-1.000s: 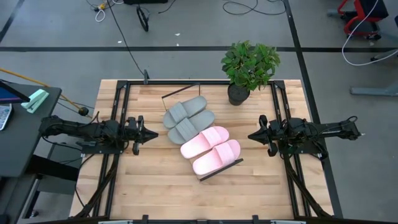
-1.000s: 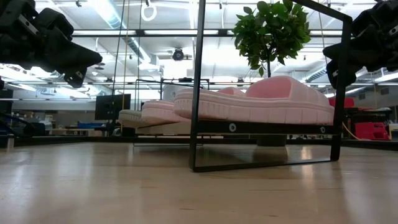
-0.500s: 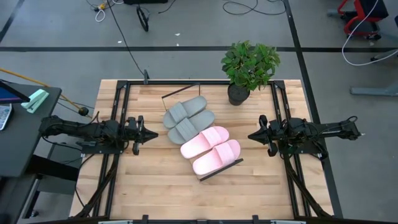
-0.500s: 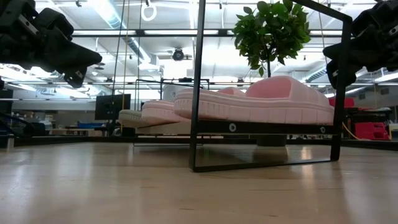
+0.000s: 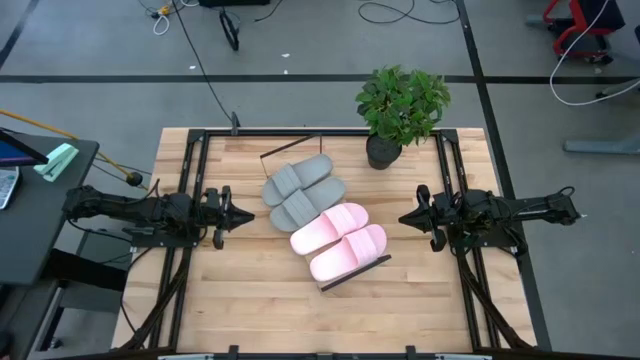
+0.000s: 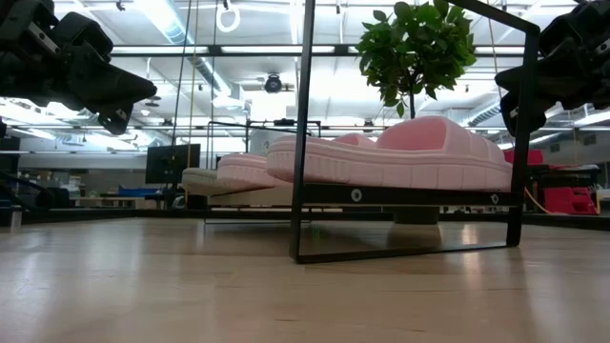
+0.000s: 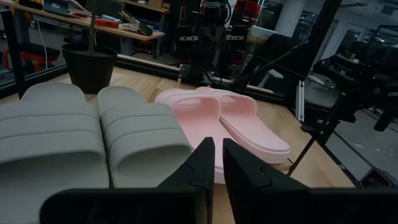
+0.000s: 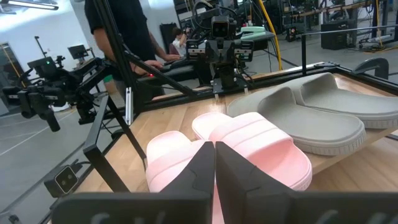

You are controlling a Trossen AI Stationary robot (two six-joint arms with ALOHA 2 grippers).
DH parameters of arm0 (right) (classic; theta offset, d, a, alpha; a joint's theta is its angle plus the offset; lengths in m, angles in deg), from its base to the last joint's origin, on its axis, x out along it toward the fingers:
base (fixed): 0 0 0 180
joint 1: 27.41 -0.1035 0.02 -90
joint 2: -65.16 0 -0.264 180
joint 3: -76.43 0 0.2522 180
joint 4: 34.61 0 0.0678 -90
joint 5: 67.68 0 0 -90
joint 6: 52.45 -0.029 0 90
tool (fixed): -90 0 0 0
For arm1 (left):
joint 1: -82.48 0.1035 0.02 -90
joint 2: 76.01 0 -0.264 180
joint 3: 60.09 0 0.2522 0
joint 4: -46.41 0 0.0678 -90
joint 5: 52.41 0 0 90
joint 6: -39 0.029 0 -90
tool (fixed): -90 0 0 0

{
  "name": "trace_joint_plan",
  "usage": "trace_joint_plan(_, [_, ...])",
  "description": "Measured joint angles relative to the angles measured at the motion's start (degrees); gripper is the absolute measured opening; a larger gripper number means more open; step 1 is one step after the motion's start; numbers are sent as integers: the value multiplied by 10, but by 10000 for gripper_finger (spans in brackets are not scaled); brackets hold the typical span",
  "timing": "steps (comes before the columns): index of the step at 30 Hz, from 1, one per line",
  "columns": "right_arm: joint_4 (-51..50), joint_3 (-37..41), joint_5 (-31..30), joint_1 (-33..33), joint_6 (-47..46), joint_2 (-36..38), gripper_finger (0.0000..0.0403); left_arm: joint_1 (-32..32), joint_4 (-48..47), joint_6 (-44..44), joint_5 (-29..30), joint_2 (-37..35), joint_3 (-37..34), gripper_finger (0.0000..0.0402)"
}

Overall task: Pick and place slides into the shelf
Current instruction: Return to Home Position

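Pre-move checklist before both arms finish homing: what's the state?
1. Both grey slides on the shelf: ok.
2. Both pink slides on the shelf, beside the grey pair: ok.
3. The left gripper empty, shut, apart from the slides: ok.
4. The right gripper empty, shut, apart from the slides: ok.
5. The potted plant upright, apart from both arms: ok.
6. Every sole lying flat on the board: cannot tell.

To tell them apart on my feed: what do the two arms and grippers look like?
The left arm and right arm match: slim, black, jointed. The left gripper and right gripper each end in two dark flat fingers tapering to wedge tips. No markings show.
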Motion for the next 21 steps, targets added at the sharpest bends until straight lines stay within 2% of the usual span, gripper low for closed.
trace_joint_plan(21, [0, 0, 0, 0, 0, 0, 18, 0, 0, 0, 0, 0, 0, 24])
